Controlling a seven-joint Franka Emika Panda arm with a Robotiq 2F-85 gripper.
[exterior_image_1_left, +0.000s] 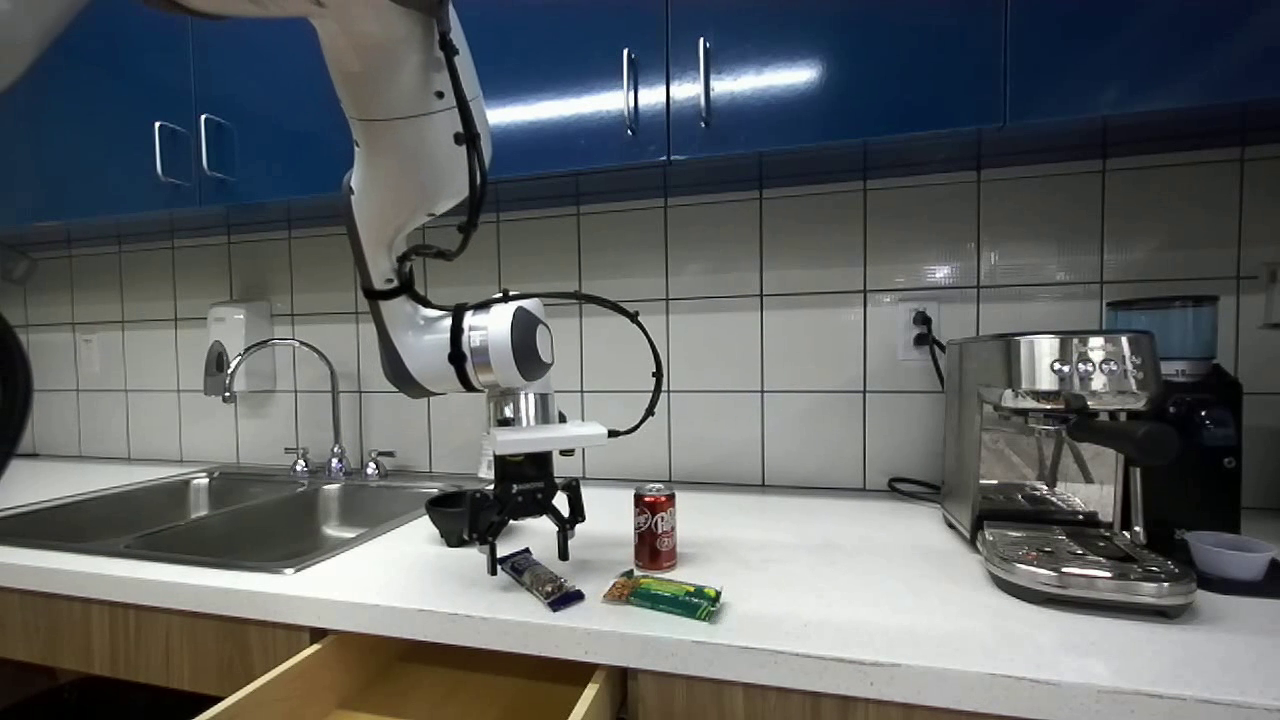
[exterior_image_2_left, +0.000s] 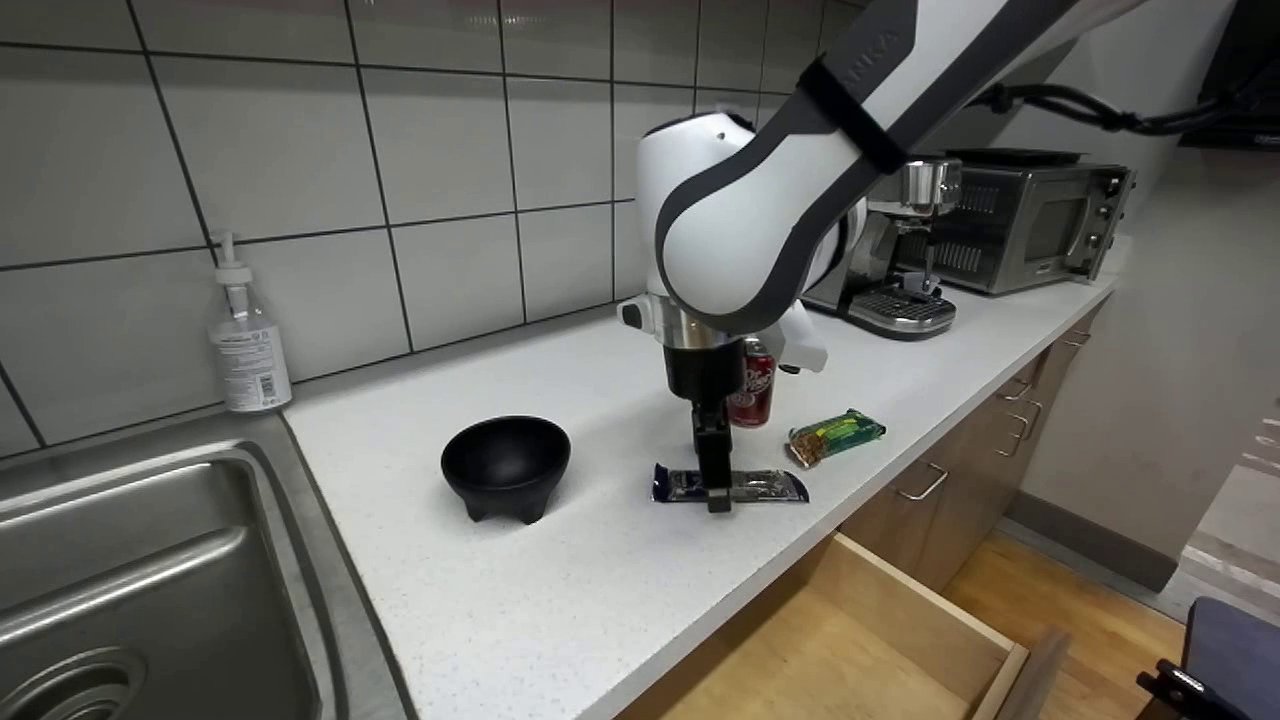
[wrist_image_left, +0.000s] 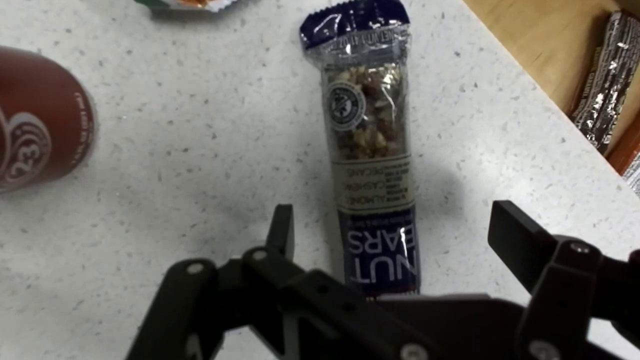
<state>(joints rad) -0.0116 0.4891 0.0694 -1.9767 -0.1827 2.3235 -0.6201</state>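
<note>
- White speckled counter (exterior_image_1_left: 850, 570): carries everything near the gripper (wrist_image_left: 390, 230); its front edge runs close to the nut bar (wrist_image_left: 370, 175).
- Steel sink (exterior_image_2_left: 110, 530): set into the counter, well apart from the bar.
- Wooden drawer (exterior_image_2_left: 880, 610): pulled out beneath the counter's edge, near the bar; the wrist view shows a brown and silver wrapper (wrist_image_left: 607, 85) inside.
- Espresso machine (exterior_image_1_left: 1010, 440): upright on the counter, well apart from the gripper.
- The gripper: black, pointing down over the bar, jaws spread wide, the bar lying loose between them with a gap at either side.
- Black bowl (exterior_image_2_left: 500, 500): footed, upright, between sink and gripper.
- Red soda can (exterior_image_2_left: 755, 400): upright near the bar, partly hidden behind the gripper in an exterior view.
- Green packet (exterior_image_1_left: 670, 596): flat, near can and bar, touching neither.
- The nut bar: flat on the counter beneath the gripper. Shiny wrapper, dark purple at both ends, a clear window showing nuts, a round emblem, a beige band; its lettering reads upside down in the wrist view, where the gripper covers one end.
</note>
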